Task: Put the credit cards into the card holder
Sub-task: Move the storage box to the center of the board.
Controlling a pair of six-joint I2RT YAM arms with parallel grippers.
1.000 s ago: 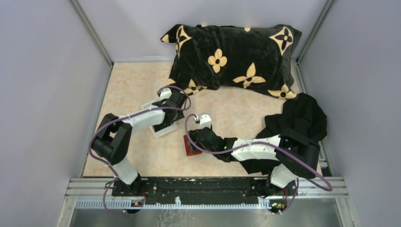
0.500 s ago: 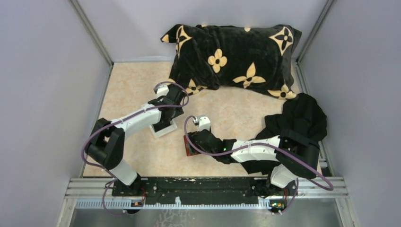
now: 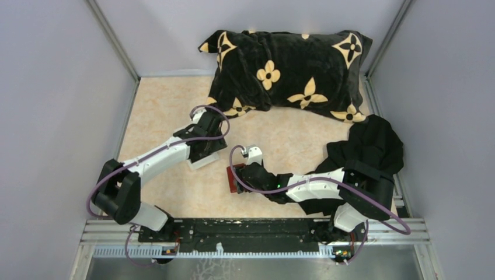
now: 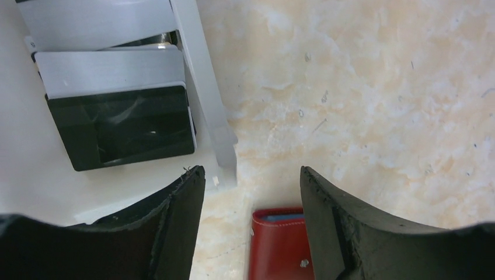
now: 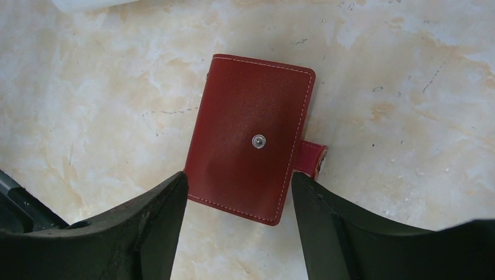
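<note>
The card holder (image 5: 251, 137) is a shut red case with a snap stud, lying flat on the marbled table. My right gripper (image 5: 239, 181) hangs open just above it, its fingers either side of the case's near end. In the top view the card holder (image 3: 232, 178) peeks out left of the right gripper (image 3: 238, 177). The credit cards lie in a white tray (image 4: 205, 99): a black card (image 4: 119, 125) and a pale card (image 4: 111, 70) behind it. My left gripper (image 4: 251, 175) is open and empty over the tray's corner, with the card holder (image 4: 280, 242) below it.
A black pillow with tan flowers (image 3: 286, 64) fills the back of the table. A heap of black cloth (image 3: 368, 146) lies at the right, by the right arm. Grey walls close in both sides. The white tray (image 3: 201, 163) sits left of the card holder.
The left arm's elbow has swung down towards the near left while its wrist stayed over the tray. The right gripper has stayed over the card holder.
</note>
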